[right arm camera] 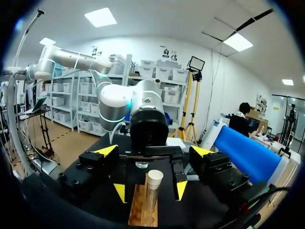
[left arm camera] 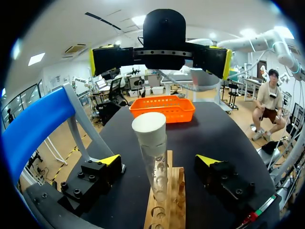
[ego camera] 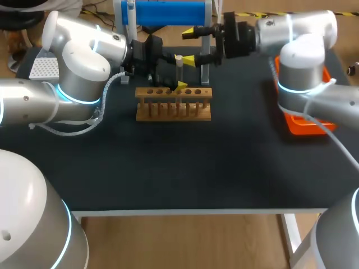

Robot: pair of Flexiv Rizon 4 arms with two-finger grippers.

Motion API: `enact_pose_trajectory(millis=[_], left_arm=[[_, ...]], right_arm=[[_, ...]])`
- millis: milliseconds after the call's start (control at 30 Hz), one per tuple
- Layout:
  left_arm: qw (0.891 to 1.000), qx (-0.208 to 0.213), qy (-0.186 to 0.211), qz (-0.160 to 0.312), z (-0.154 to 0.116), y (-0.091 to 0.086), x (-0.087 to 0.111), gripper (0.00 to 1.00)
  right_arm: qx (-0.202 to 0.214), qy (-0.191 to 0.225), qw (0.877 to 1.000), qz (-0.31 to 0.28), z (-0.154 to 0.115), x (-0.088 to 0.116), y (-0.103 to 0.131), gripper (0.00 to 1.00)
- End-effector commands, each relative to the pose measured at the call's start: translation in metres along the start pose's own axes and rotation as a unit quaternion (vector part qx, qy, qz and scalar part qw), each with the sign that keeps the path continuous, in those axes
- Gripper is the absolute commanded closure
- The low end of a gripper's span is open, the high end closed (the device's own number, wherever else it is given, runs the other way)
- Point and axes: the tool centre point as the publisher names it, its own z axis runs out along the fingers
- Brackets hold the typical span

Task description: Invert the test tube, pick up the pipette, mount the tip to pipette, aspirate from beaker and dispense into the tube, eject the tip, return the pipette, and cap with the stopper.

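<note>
A clear test tube (ego camera: 179, 67) with a white end on top (left arm camera: 149, 128) stands upright in the wooden rack (ego camera: 174, 106) at the back middle of the table. My left gripper (ego camera: 179, 73) comes in from the left and is open, its yellow tips (left arm camera: 110, 160) on either side of the tube and clear of the glass. Facing it from the right and a little higher, my right gripper (ego camera: 189, 47) is also open and holds nothing. In the right wrist view the tube (right arm camera: 153, 183) stands ahead of and below the right gripper (right arm camera: 154, 150), between my left arm's yellow tips.
A blue pipette stand (ego camera: 171, 12) rises just behind the rack. An orange tray (ego camera: 303, 124) sits at the table's right edge, under my right arm. A grey tip box (ego camera: 44, 68) lies at the far left. The rack (left arm camera: 164, 205) has several vacant holes.
</note>
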Motion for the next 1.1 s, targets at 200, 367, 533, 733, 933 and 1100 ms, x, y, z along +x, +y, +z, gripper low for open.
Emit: enact_pose_trajectory(millis=[200,367,533,733,933,1100], left_arm=[[1.0,0.002,-0.001,0.001,0.001,0.001,0.001,0.0],[1.0,0.002,-0.001,0.001,0.001,0.001,0.001,0.0],[1.0,0.002,-0.001,0.001,0.001,0.001,0.001,0.0],[1.0,0.002,-0.001,0.001,0.001,0.001,0.001,0.0],[1.0,0.002,-0.001,0.001,0.001,0.001,0.001,0.0],[1.0,0.002,-0.001,0.001,0.001,0.001,0.001,0.0]], right_arm=[[-0.037,0.038,0.998,0.022,0.009,-0.008,-0.004,1.0],[-0.051,0.055,0.997,0.036,0.014,-0.006,-0.005,1.0],[-0.055,0.069,0.995,0.043,0.02,-0.007,-0.005,1.0],[-0.061,0.076,0.993,0.063,0.024,-0.009,-0.008,1.0],[-0.059,0.076,0.993,0.075,0.023,-0.008,-0.014,1.0],[-0.056,0.076,0.992,0.08,0.021,-0.007,-0.017,1.0]])
